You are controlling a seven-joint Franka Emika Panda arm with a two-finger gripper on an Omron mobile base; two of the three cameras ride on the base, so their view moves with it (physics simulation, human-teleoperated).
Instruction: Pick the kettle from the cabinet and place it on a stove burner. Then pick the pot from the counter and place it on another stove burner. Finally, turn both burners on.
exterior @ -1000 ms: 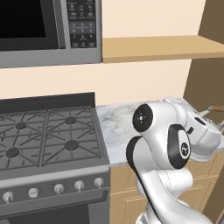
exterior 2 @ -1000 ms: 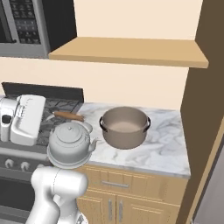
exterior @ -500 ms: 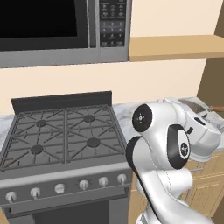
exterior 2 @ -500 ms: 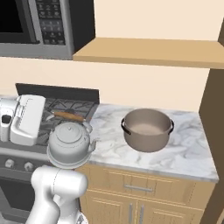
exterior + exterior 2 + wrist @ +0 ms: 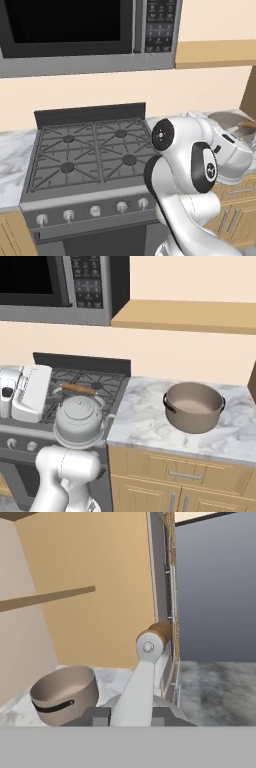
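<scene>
My gripper point(image 5: 54, 390) is shut on the thin arched handle of the silvery kettle point(image 5: 80, 418). The kettle hangs upright in the air before the right front part of the stove point(image 5: 95, 381). In the hand view the handle rises between my gripper's point(image 5: 131, 714) fingers to its brown bar, with the kettle point(image 5: 150, 704) body below. The kettle's wooden bar point(image 5: 248, 124) peeks out behind my arm in the left base view. The taupe pot point(image 5: 194, 406) point(image 5: 64, 694) stands on the marble counter point(image 5: 145, 423), right of the stove. The tan cabinet shelf point(image 5: 185, 315) hangs above it.
A microwave point(image 5: 90, 30) hangs over the stove point(image 5: 90, 150), whose burners are bare. A row of knobs point(image 5: 95, 211) runs along the stove's front. My own white arm blocks the right of the left base view.
The whole picture has slid right: the base has driven left, bringing the stove nearer the middle. The kettle has stayed in my shut gripper, unchanged relative to the arm.
</scene>
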